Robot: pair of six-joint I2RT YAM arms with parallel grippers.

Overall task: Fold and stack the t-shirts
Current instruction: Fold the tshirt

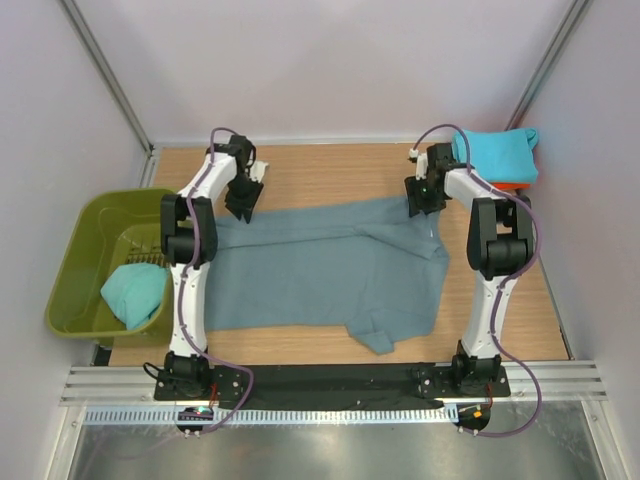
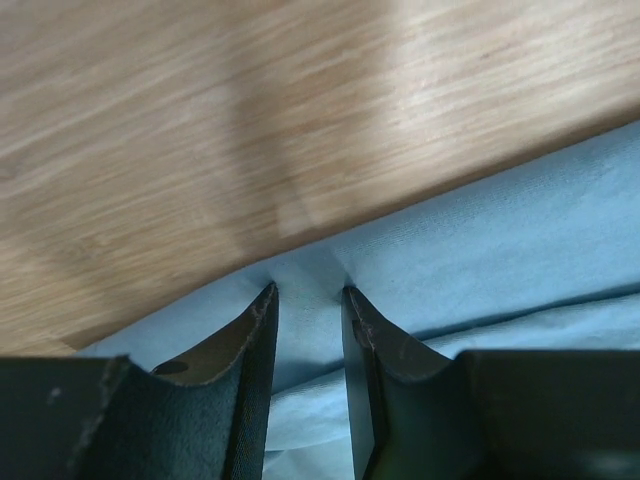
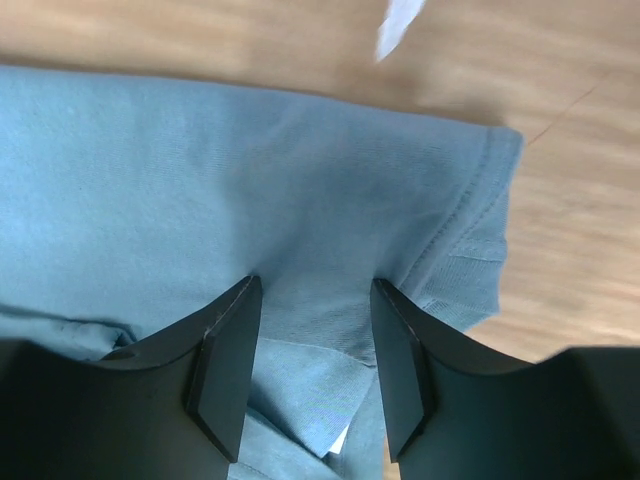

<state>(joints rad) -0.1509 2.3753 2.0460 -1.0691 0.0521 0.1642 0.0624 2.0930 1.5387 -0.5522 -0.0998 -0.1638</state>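
— Since both grippers are over the far edge of the blue-grey shirt (image 1: 320,265), is that for folding?

— Likely. The left gripper (image 2: 308,300) is part open over cloth near the tabletop's far-left part; the right gripper (image 3: 315,300) is half open over it near the far-right corner.

— Room to move?

— Bare wood beyond the edge; the green tub (image 1: 85,240) flanks the left edge, the turquoise shirt (image 1: 498,152) sits in the far-right corner.

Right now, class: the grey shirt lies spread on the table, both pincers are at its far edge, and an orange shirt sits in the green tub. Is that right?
One detail is wrong. The shirt in the green tub is turquoise, not orange, as the top view shows. The rest holds: the grey shirt lies spread on the table, with the left pincer and right pincer at its far edge.
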